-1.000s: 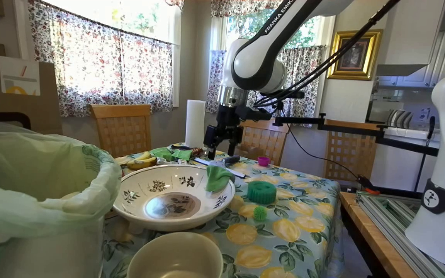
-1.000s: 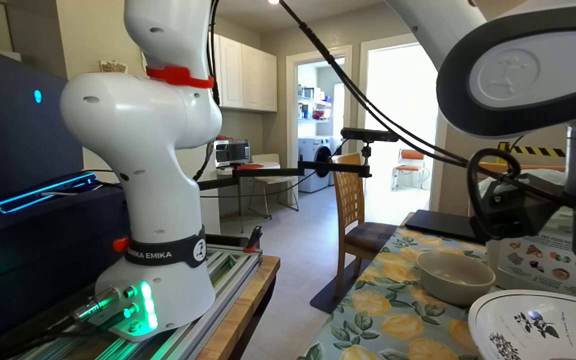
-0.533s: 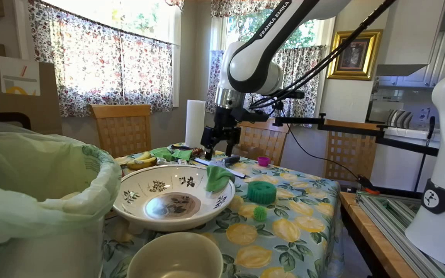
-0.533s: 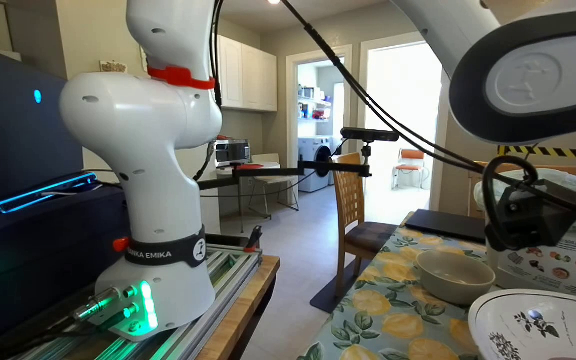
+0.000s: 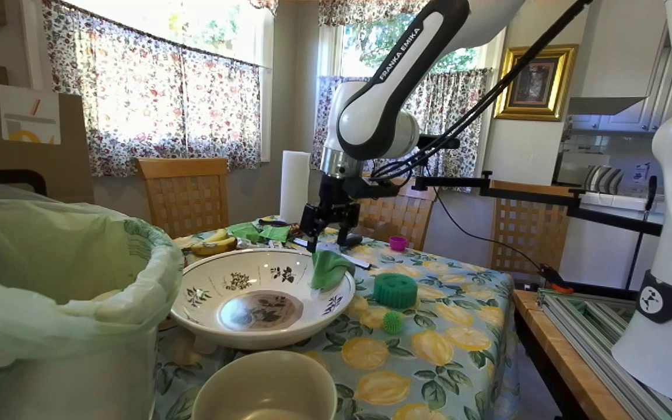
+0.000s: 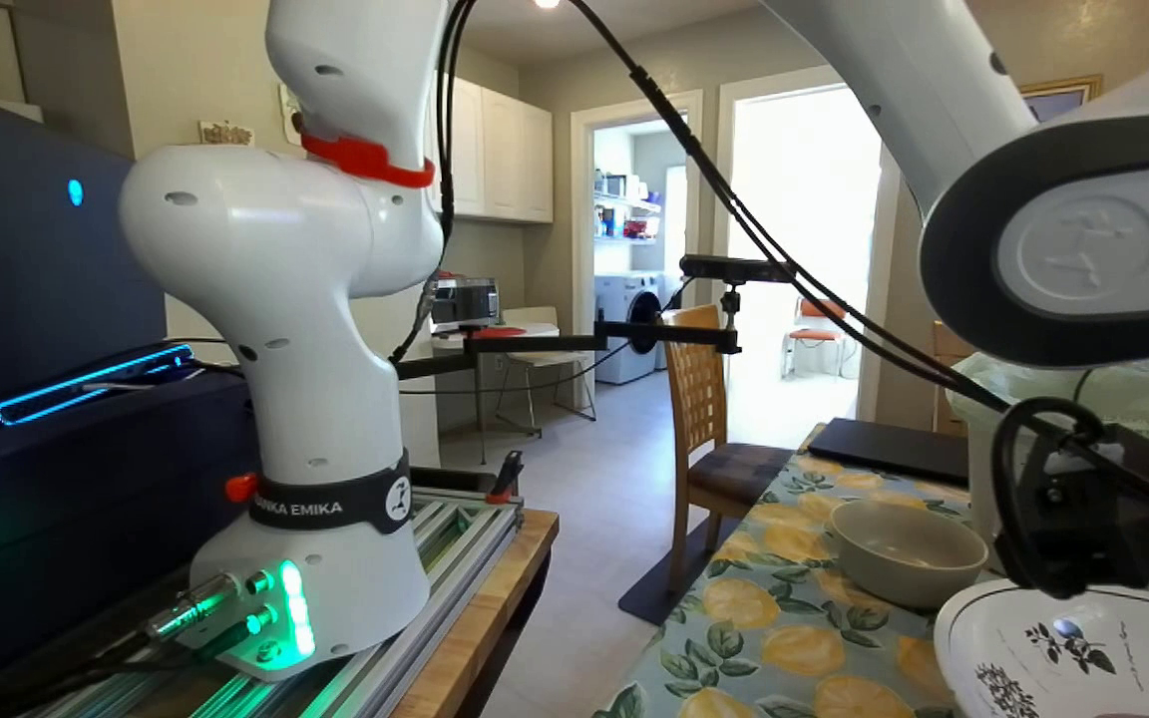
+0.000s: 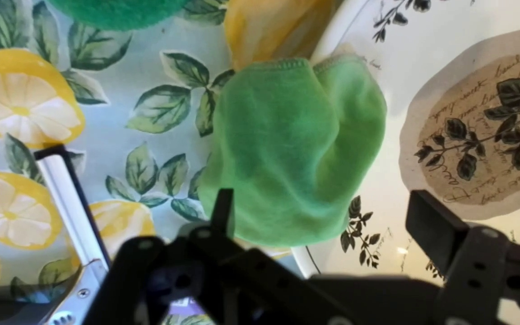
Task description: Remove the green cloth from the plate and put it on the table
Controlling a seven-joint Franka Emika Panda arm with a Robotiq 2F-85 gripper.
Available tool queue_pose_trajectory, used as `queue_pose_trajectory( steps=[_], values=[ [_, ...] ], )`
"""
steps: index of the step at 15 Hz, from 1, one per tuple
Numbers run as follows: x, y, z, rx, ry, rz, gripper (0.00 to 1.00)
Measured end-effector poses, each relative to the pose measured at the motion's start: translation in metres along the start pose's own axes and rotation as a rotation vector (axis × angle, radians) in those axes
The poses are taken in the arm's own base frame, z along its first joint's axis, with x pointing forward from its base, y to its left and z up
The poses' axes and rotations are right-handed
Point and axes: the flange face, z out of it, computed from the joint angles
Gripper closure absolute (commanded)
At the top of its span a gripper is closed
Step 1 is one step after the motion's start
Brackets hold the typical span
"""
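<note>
While the green cloth (image 7: 282, 149) drapes over the rim of the plate (image 5: 254, 338), gripper (image 5: 327, 242) hangs near that rim, jaws wide apart; beige bowl (image 5: 266, 379) just beside plate

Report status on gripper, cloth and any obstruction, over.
Gripper open, holding nothing. Green cloth draped over rim of plant-print bowl. Nothing seen between gripper and cloth.

I had a wide gap within the black two-fingered gripper (image 7: 323, 203). The raised rim of the round white leaf-patterned plate (image 5: 263, 309) stood in my way beneath the crumpled green cloth (image 7: 282, 158); the blue lemon-patterned table (image 7: 165, 144) left passage between that cloth and the silver-and-black squeegee (image 7: 71, 207).
</note>
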Motion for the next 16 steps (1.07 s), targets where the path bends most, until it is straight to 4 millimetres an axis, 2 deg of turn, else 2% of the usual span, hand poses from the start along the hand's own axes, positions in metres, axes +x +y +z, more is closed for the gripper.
queue_pose_trajectory(
  steps=[1,8,10,16],
  values=[
    [0.0012,0.0001,0.0028,-0.002,0.002,0.002,0.43],
    [0.0067,-0.0013,0.0082,-0.003,0.016,0.012,0.96],
    [0.0074,-0.0008,0.0078,-0.004,0.017,0.015,1.00],
    [0.0094,0.0012,0.0067,-0.005,0.021,0.025,0.99]
  ],
)
